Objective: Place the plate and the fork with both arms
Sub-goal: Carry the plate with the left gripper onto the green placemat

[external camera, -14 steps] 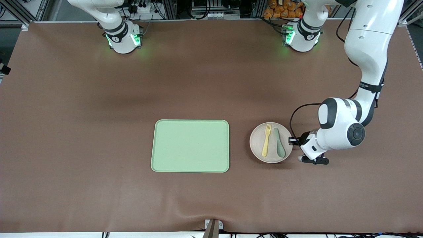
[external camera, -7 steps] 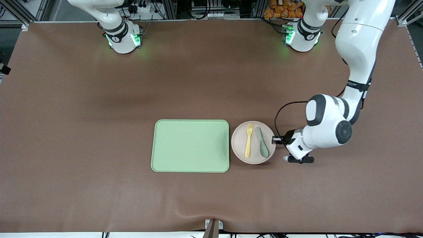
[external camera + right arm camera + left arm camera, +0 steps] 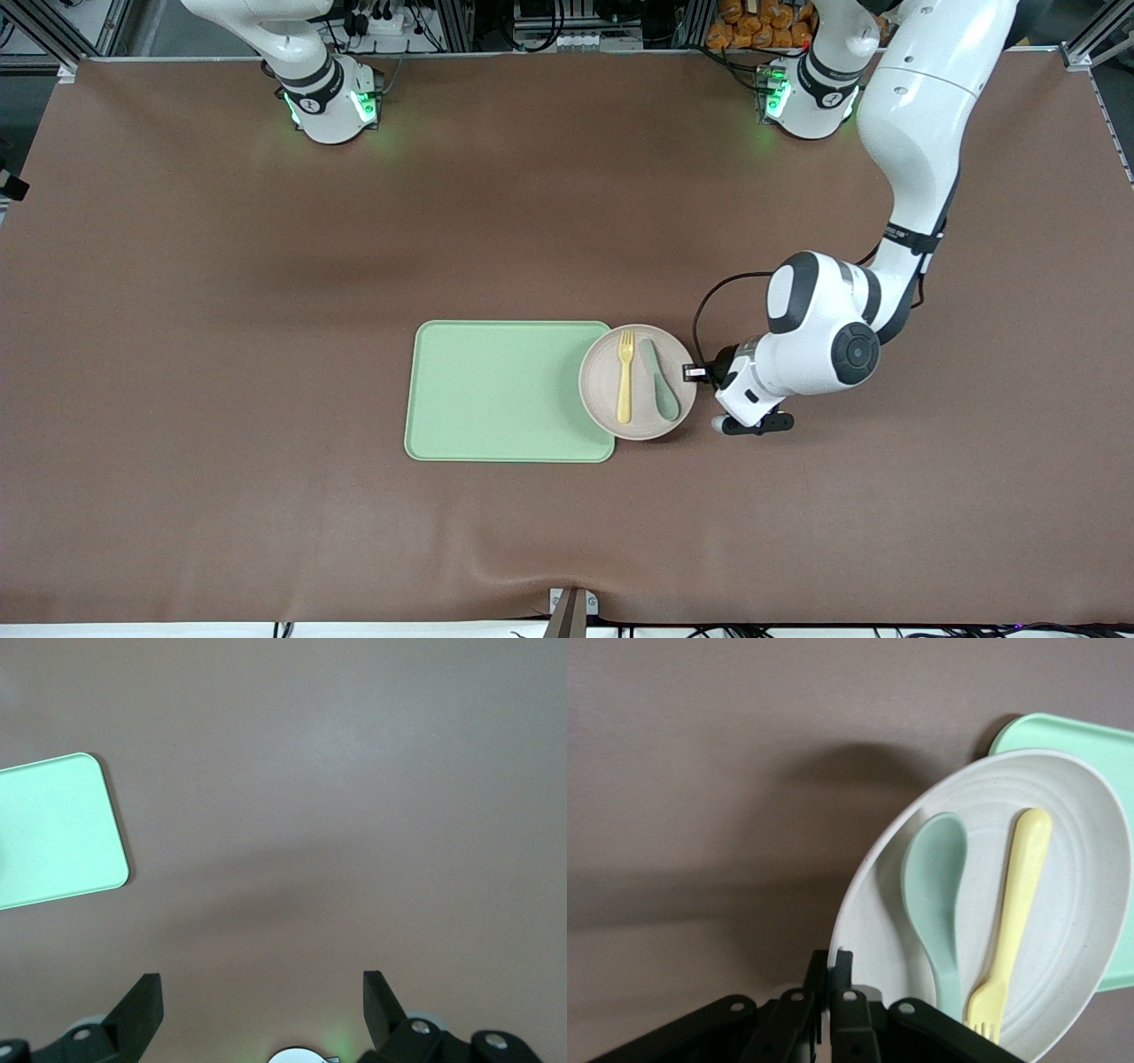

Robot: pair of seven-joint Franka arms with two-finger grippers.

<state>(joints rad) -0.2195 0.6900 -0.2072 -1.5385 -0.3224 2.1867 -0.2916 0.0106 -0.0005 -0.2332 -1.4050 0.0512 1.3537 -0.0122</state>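
Note:
The pale beige-pink plate (image 3: 598, 390) carries the pale-yellow fork (image 3: 625, 375) and a grey-green spoon (image 3: 660, 381). Its edge toward the right arm's end overlaps the light-green tray (image 3: 496, 390). My left gripper (image 3: 690, 373) is shut on the plate's rim at the edge toward the left arm's end. In the left wrist view the fingers (image 3: 842, 967) pinch the plate's rim (image 3: 868, 868), with the fork (image 3: 1014, 904) and spoon (image 3: 935, 881) lying in the plate. My right gripper (image 3: 262, 992) is open and empty above bare table near its base; it is out of the front view.
The brown table mat (image 3: 266, 266) covers the whole table. The tray's corner shows in the right wrist view (image 3: 53, 828) and in the left wrist view (image 3: 1090, 735). The arm bases (image 3: 332, 102) stand along the table edge farthest from the front camera.
My left gripper has carried the plate with fork and spoon toward the right arm's end; the plate now overlaps the tray's edge. The right arm has not moved.

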